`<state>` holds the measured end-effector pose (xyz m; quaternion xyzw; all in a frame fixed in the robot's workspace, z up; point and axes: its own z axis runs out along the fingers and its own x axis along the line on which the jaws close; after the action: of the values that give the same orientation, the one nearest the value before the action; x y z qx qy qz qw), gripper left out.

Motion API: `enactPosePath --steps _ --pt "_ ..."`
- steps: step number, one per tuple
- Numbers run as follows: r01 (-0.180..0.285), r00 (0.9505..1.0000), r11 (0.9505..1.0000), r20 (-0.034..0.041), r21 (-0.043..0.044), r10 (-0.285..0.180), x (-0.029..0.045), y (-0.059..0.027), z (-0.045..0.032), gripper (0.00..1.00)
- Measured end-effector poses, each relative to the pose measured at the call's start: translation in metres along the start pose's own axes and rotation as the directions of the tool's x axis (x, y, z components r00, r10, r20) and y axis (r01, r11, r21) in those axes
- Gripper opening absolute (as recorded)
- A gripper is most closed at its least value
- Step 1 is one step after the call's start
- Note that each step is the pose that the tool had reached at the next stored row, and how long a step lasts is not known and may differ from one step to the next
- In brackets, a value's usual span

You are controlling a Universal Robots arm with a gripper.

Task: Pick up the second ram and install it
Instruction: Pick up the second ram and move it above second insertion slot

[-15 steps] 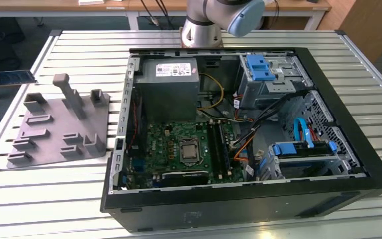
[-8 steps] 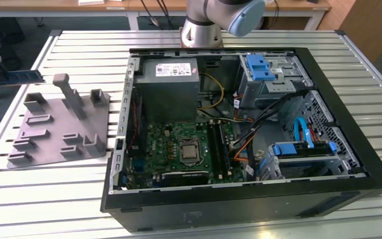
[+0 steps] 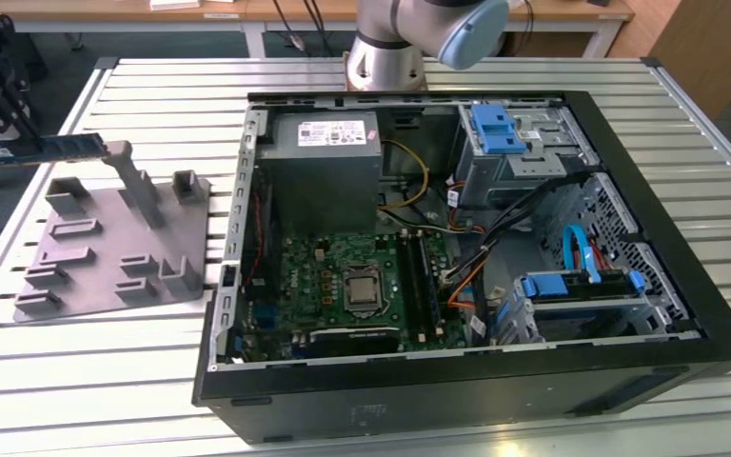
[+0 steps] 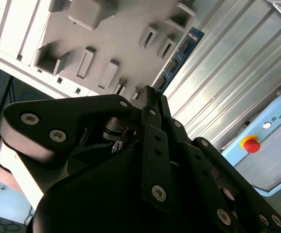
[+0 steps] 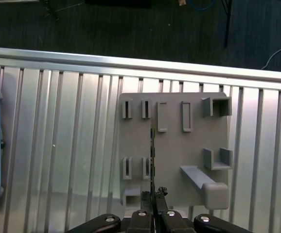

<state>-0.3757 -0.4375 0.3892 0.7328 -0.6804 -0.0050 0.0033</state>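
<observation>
In the exterior view the second ram [image 3: 68, 146], a slim dark blue-green stick, hangs level above the far-left end of the grey holder plate [image 3: 111, 257]. My gripper [image 3: 19, 143] is shut on it. Both wrist views look down the black fingers [image 4: 155, 141] at the grey holder plate [image 5: 174, 145] below. There the ram [image 4: 179, 51] sticks out past the tips, and the first wrist view has the ram [image 5: 152, 150] edge-on as a thin dark line. The green motherboard [image 3: 327, 276] with its long black slots [image 3: 419, 276] lies in the open computer case [image 3: 467, 381].
The case holds a grey power supply [image 3: 327, 157], blue drive cages [image 3: 508, 129] and loose cables [image 3: 518, 219]. The arm's base [image 3: 385, 62] stands behind the case on the slatted metal table [image 3: 125, 343]. A box with a red stop button [image 4: 250, 144] lies past the table edge.
</observation>
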Motion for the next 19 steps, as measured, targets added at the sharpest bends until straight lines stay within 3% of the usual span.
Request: enactPosePath --steps 19 --pt "0.000 1.0000 1.0000 0.0000 -0.0004 0.000 0.0031 -0.0416 -0.0005 0.14"
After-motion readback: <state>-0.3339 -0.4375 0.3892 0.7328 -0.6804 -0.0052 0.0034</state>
